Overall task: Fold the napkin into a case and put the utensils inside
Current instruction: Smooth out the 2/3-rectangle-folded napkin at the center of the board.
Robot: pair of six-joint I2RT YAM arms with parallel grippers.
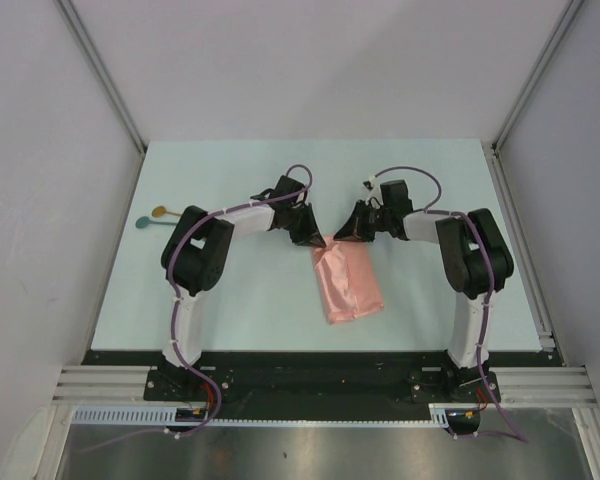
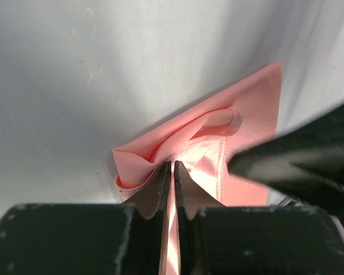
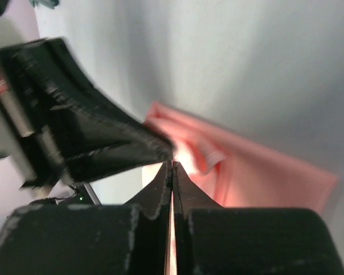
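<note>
The salmon-pink napkin point(image 1: 348, 283) lies folded into a narrow layered strip in the middle of the table. Both grippers meet at its far end. My left gripper point(image 1: 313, 240) is shut on a bunched fold of the napkin point(image 2: 246, 103), with cloth running between its fingertips point(image 2: 172, 164). My right gripper point(image 1: 346, 233) is shut too point(image 3: 171, 164), and pink cloth point(image 3: 264, 172) shows through its slit. Two small spoons lie at the far left, one with a golden-brown bowl point(image 1: 160, 212) and one with a teal bowl point(image 1: 144, 223). Both are well apart from the napkin.
The pale table point(image 1: 230, 290) is ringed by grey walls, with metal rails point(image 1: 525, 250) along its right side. The two arm bases stand at the near edge. The right arm's black body point(image 2: 298, 160) crowds the left wrist view.
</note>
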